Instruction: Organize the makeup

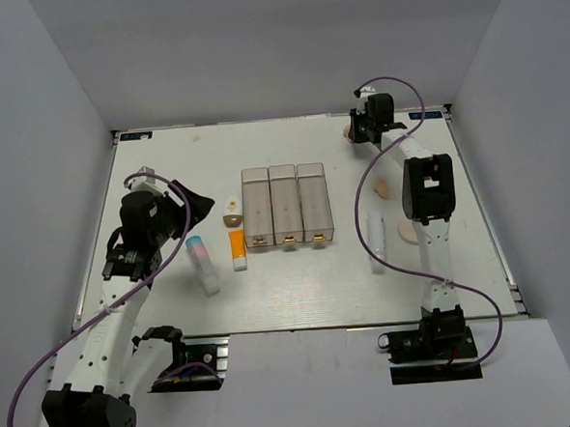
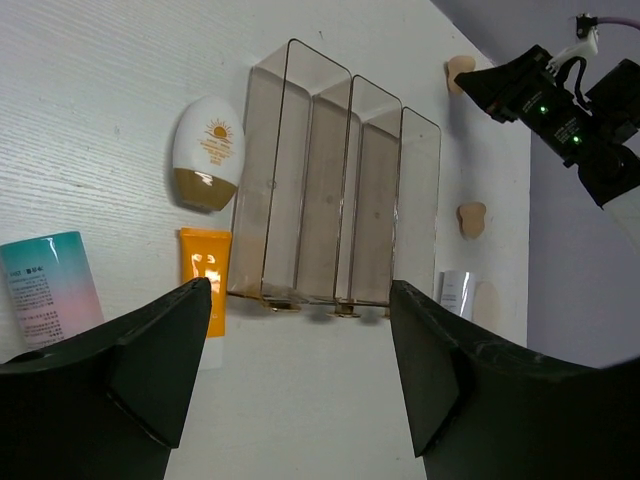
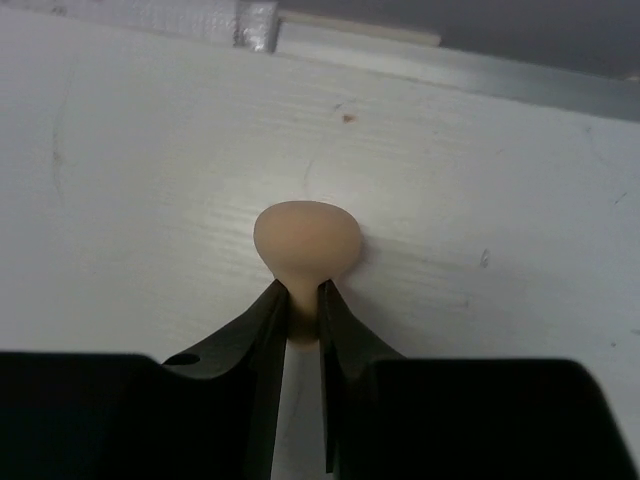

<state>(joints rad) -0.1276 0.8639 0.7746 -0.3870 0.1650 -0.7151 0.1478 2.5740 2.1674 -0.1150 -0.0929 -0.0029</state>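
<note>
The right jaws pinch the thin end of a sponge by the desk's far edge, its fat end pointing away from them. The left jaws (wide, holding nothing) hang far off to the left.

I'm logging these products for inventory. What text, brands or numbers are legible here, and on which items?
No text is legible.
Gradient tube: small print, blurred.
White oval bottle: sun emblem, lettering unreadable.
Orange tube: white marks, unreadable.
White tube: dark print, too small.

L hand open, facing clear box w/ orange tube beside.
</note>
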